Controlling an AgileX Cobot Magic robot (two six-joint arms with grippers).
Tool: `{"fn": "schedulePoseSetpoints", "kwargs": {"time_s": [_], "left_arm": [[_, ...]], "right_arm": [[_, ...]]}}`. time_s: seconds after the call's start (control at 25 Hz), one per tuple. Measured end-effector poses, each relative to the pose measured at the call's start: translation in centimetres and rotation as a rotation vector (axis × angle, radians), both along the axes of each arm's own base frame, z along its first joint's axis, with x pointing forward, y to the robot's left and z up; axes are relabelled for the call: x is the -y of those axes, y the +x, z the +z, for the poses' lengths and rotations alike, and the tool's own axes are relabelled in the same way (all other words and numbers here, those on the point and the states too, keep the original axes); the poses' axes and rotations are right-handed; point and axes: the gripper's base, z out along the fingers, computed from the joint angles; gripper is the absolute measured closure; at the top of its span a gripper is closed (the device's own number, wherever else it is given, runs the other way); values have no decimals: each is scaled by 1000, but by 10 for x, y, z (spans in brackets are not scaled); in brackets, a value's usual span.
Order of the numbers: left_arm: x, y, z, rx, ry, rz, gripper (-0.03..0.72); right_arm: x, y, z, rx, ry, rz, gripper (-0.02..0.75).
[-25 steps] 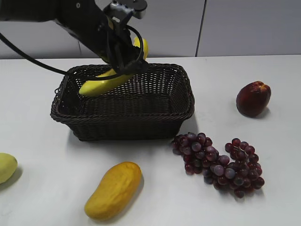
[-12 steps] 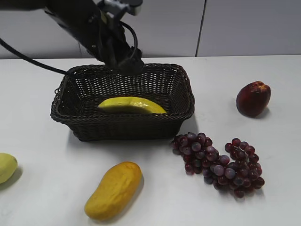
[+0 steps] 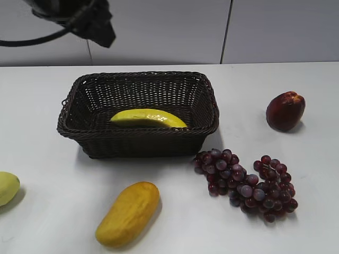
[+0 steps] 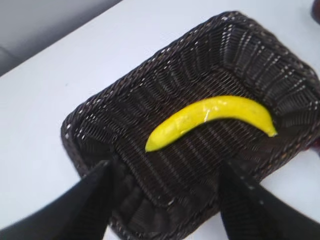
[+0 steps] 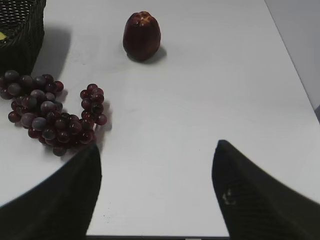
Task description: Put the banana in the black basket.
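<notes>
The banana (image 3: 148, 118) lies on the floor of the black basket (image 3: 139, 138), near its front wall. It also shows in the left wrist view (image 4: 210, 120) inside the basket (image 4: 100, 115). My left gripper (image 4: 165, 172) is open and empty, well above the basket's edge; in the exterior view only part of it (image 3: 98, 26) shows at the top left. My right gripper (image 5: 157, 170) is open and empty above bare table, away from the basket (image 5: 20, 35).
A bunch of dark red grapes (image 3: 246, 182) lies right of the basket's front, also in the right wrist view (image 5: 50, 112). A dark red fruit (image 3: 285, 110) is at the right. An orange-yellow mango (image 3: 128, 213) and a pale yellow-green fruit (image 3: 6, 188) lie in front.
My left gripper let go of the banana, which dropped into the basket. The left arm then rose up and away to the upper left.
</notes>
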Motion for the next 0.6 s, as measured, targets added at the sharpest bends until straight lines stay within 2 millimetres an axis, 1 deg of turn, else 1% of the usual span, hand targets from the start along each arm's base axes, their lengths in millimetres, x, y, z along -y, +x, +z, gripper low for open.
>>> {"fn": "schedulePoseSetpoints", "kwargs": {"time_s": [0.16, 0.36, 0.44, 0.52, 0.6], "left_arm": [[-39, -2, 8, -86, 26, 127, 60], [-97, -4, 17, -181, 53, 311, 77], [-119, -6, 21, -181, 44, 384, 88], [-140, -12, 25, -178, 27, 456, 93], [-156, -25, 27, -174, 8, 510, 93]], "right_arm": [[0, 0, 0, 0, 0, 0, 183], [0, 0, 0, 0, 0, 0, 183], [0, 0, 0, 0, 0, 0, 183], [0, 0, 0, 0, 0, 0, 183], [0, 0, 0, 0, 0, 0, 183]]}}
